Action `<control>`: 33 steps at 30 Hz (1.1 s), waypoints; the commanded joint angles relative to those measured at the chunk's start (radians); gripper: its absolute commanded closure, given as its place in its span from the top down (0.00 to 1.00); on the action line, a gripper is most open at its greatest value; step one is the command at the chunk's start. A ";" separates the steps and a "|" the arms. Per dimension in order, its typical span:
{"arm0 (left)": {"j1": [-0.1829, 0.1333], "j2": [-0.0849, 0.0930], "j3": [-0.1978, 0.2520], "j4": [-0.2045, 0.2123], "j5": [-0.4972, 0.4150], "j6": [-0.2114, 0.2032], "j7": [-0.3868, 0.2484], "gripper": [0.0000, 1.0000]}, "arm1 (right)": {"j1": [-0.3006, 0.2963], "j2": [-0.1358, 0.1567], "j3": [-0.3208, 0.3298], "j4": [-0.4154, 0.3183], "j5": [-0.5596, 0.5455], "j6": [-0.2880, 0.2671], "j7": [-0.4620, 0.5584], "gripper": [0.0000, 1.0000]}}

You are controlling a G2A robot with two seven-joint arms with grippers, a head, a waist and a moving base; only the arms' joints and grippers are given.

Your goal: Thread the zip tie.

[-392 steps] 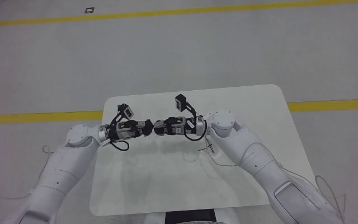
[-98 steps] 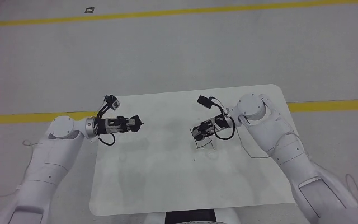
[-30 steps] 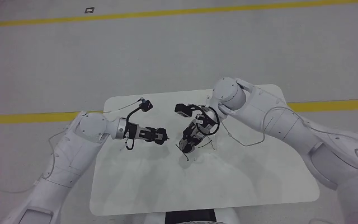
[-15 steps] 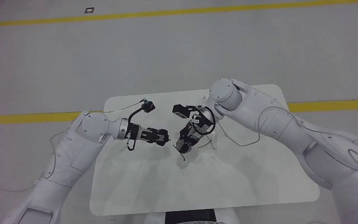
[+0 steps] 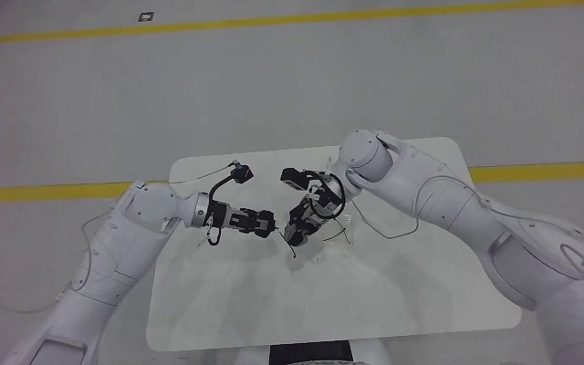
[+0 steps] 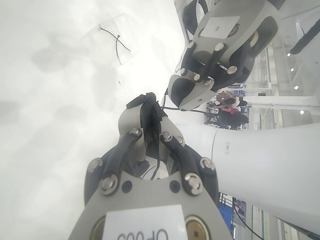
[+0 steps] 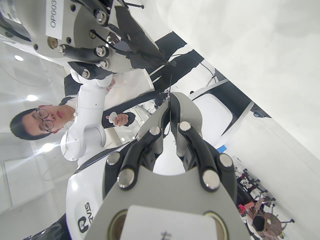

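Note:
The zip ties are two thin black strands held above the white table (image 5: pixel 228 310), one in each gripper. My left gripper (image 6: pixel 150 102) is shut on the thicker head end (image 7: pixel 172 63) of one. My right gripper (image 7: pixel 170 99) is shut on the thin tail (image 7: pixel 170 83) of the other, which sticks out past its fingertips and points at the head. In the top view the left gripper (image 5: pixel 270 223) and right gripper (image 5: pixel 290 239) stand tip to tip, a small gap apart, over the table's middle. A loose bit of strand (image 5: pixel 293 253) hangs below the right gripper.
Spare black zip ties (image 6: pixel 117 41) lie crossed on a clear sheet (image 6: pixel 130 27) on the table, seen beside the right arm as spare ties (image 5: pixel 336 235). A tiny dark scrap (image 5: pixel 317 258) lies near them. The table's near half has free room.
The right gripper has moved a little left, closing toward the left gripper with the tail in it. The left gripper has shifted and turned, but is now still.

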 commanded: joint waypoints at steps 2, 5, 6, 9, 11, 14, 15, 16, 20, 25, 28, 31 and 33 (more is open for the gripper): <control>0.000 0.000 0.000 0.000 0.000 0.000 0.000 0.00 | 0.002 -0.008 0.003 0.014 -0.004 0.000 0.005 0.00; 0.000 0.000 0.000 0.000 0.000 0.000 0.000 0.00 | 0.003 -0.015 0.004 0.026 -0.007 0.000 0.011 0.00; 0.000 0.000 0.000 0.000 0.000 0.000 0.000 0.00 | 0.003 -0.017 0.004 0.029 -0.008 0.000 0.014 0.00; 0.000 0.000 0.000 0.000 0.000 0.000 0.000 0.00 | 0.003 -0.022 0.006 0.037 -0.011 0.000 0.021 0.00; 0.000 0.000 0.000 0.000 0.000 0.000 0.000 0.00 | 0.002 -0.026 0.007 0.040 -0.012 0.000 0.027 0.00; 0.000 0.000 0.000 0.000 0.000 0.000 0.000 0.00 | 0.003 -0.029 0.010 0.041 -0.016 0.000 0.034 0.00; 0.000 0.000 0.000 0.000 0.000 0.000 0.000 0.00 | 0.003 -0.030 0.011 0.042 -0.018 0.000 0.035 0.00; 0.000 0.000 0.000 0.000 0.000 0.000 0.000 0.00 | 0.003 -0.031 0.012 0.042 -0.019 0.000 0.036 0.00; 0.000 0.000 0.000 0.000 0.000 0.000 0.000 0.00 | 0.001 -0.034 0.016 0.045 -0.025 0.000 0.040 0.00; 0.000 0.000 0.000 0.000 0.000 0.000 0.000 0.00 | -0.004 -0.038 0.019 0.052 -0.028 0.000 0.040 0.00; 0.000 0.000 0.000 0.000 0.000 0.000 0.000 0.00 | -0.003 -0.041 0.019 0.058 -0.031 0.000 0.043 0.00; 0.000 0.000 0.000 0.000 0.000 0.000 0.000 0.00 | -0.003 -0.044 0.019 0.063 -0.033 0.000 0.041 0.00; 0.000 0.000 0.000 0.000 0.000 0.000 0.000 0.00 | -0.001 -0.046 0.018 0.067 -0.035 0.000 0.042 0.00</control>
